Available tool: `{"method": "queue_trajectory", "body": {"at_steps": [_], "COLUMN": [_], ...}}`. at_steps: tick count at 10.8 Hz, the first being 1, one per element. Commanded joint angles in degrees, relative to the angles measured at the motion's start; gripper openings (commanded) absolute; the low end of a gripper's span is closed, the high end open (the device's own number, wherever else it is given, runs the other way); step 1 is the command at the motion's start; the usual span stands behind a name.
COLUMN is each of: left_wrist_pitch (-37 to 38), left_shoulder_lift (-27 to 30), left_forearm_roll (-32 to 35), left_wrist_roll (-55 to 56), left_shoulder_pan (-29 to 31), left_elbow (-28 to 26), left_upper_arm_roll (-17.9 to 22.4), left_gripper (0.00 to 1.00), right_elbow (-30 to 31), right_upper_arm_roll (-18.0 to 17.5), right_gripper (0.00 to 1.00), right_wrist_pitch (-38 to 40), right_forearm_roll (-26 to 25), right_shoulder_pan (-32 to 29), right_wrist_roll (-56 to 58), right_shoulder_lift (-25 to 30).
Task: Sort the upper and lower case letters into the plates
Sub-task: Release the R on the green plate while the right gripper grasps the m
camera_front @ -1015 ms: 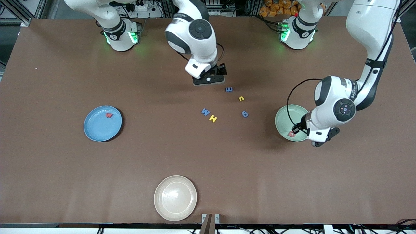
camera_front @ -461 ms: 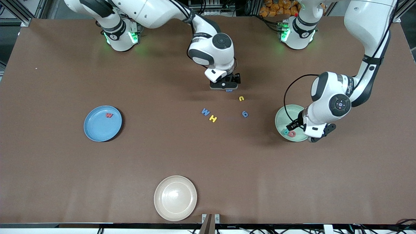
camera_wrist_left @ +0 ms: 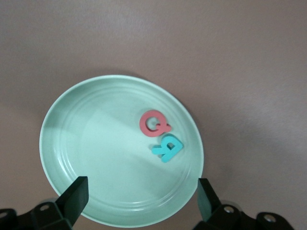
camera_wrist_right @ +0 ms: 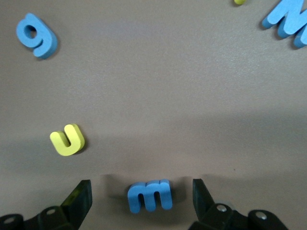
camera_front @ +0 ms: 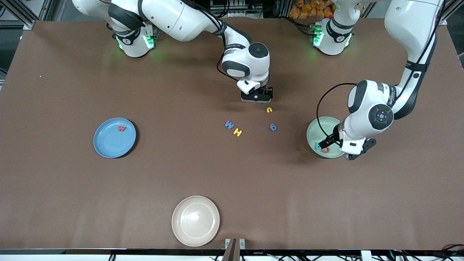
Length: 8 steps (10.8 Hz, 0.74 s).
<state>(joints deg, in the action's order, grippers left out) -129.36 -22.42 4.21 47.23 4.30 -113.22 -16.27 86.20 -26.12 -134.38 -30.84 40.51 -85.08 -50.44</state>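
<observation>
Mint plate (camera_front: 319,130), right of frame center in the front view, holds red Q (camera_wrist_left: 154,123) touching teal R (camera_wrist_left: 167,147); left gripper (camera_wrist_left: 141,191) over it, fingers spread, empty. Right gripper (camera_wrist_right: 139,194) fingers wide either side of blue m (camera_wrist_right: 150,195), only visible in its wrist view. Yellow u (camera_wrist_right: 67,140) beside.

Pale mint green round plate (camera_wrist_left: 62,143): glossy, smooth, plastic-looking.
Small blue lowercase m (camera_wrist_right: 150,195): matt, foam-like.
Brown worktop (camera_front: 72,181): matt, smooth.

Right pincer (camera_front: 256,97) low beside yellow u (camera_front: 269,110), left pincer (camera_front: 331,142) over mint plate (camera_front: 319,128)
</observation>
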Motion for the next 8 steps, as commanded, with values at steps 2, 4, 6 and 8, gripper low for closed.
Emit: {"method": "queue_trajectory", "body": {"at_steps": [2,4,6,8], "left_wrist_pitch": [-0.01,-0.01,-0.01,0.51], "left_shoulder_lift": [1.15,1.49,1.15,0.62], "left_forearm_roll": [-1.58,-0.88,-0.87,-0.87], "left_wrist_roll": [-0.03,-0.56,-0.56,-0.47], "left_shoulder_pan": [0.45,0.45,0.01,-0.08], "left_elbow": [1.33,1.33,1.33,1.25], "left_upper_arm_roll": [0.01,0.19,0.01,0.10], "left_gripper": [1.00,1.00,1.00,1.00], "right_elbow": [-1.83,-1.48,-1.30,-1.21], "right_upper_arm_roll": [0.11,0.11,0.02,0.02], "right_gripper": [0.88,0.88,0.84,0.79], "right_wrist_pitch": [0.78,0.78,0.61,0.61], "right_forearm_roll": [-3.34,-4.04,-4.14,-4.14], "right_shoulder_pan": [0.79,0.80,0.62,0.62], "right_wrist_roll": [-1.67,-1.67,-1.84,-1.76], "right_shoulder_lift": [-1.32,-1.41,-1.41,-1.41]}}
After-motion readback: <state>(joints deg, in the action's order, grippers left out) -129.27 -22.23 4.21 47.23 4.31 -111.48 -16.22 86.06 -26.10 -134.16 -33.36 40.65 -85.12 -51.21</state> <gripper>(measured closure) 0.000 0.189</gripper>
